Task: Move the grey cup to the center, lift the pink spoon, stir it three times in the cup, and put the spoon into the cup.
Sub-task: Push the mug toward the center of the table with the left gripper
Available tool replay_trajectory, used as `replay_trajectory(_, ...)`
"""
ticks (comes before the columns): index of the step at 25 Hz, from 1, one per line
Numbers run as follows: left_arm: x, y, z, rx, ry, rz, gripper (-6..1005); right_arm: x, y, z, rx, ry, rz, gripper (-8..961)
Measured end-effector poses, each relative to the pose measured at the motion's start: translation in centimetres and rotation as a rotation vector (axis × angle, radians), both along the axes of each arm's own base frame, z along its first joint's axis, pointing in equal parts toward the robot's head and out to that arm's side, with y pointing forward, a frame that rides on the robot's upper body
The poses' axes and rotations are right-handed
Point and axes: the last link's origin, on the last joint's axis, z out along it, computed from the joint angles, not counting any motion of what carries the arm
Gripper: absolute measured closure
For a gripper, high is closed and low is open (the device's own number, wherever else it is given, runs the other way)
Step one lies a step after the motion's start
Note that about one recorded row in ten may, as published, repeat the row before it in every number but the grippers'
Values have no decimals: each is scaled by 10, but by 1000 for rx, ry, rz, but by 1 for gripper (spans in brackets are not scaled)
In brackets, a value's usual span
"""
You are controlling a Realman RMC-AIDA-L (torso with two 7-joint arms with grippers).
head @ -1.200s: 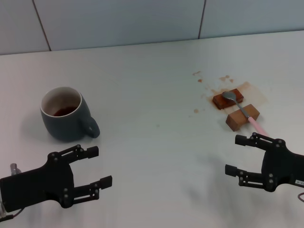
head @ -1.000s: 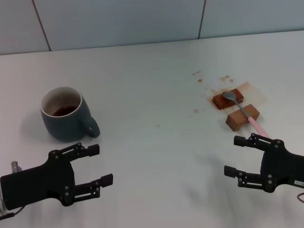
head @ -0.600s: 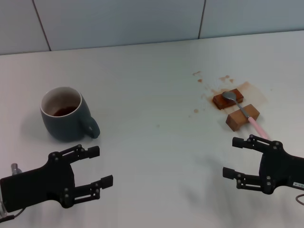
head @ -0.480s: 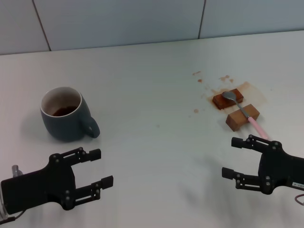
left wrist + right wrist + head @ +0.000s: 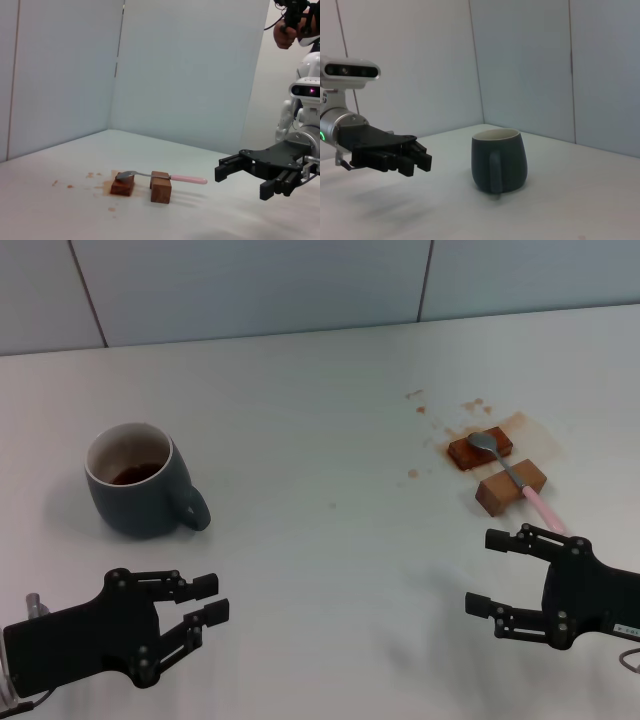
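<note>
- Head view: the grey cup (image 5: 137, 482) stands upright on the white surface (image 5: 320, 420), on the robot's left side, its handle turned toward the middle and brown residue inside.
- The left gripper (image 5: 210, 598) hovers nearer the robot than the cup, apart from it, its fingers drawn close with only a narrow gap between them.
- The pink spoon (image 5: 512, 472) lies on the right side, propped across two brown blocks (image 5: 481, 448); its metal bowl rests on the farther block and its handle runs over the nearer one.
- Brown stains (image 5: 440, 430) mark the surface around the blocks.
- The right gripper (image 5: 492, 571) hangs just short of the handle's tip, fingers spread apart, holding nothing.
- Left wrist view: the spoon (image 5: 161, 176) bridges the two blocks (image 5: 161, 187), and the right gripper (image 5: 239, 176) floats beside its pink end, not touching, fingers apart.
- Right wrist view: the cup (image 5: 499, 160) stands alone with its handle facing the camera; the left gripper (image 5: 422, 160) hovers well apart from it, fingers nearly together.
</note>
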Motion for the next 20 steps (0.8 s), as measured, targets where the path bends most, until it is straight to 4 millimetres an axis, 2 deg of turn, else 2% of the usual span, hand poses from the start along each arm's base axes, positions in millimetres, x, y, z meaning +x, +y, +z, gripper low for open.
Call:
replay_trajectory(4,1,1,0,1,-2,-3,627,-1,0,-1,-1,2,1,135)
replay_trajectory(8,6,2,1,6,-28,-15,762,-1,0,-2,-2,4,2,135)
replay_trajectory(10,11,6,7,62,-82,-23,829,-2,0,-2,-2,7,1,135)
replay_trajectory(15,9,22,32,389,-176,4,1001,-2,0,-4,1,10,-3,135)
replay_trajectory(20,-26,39,47,829,-49,171,994,-3,1,-3,10,11,-1,135)
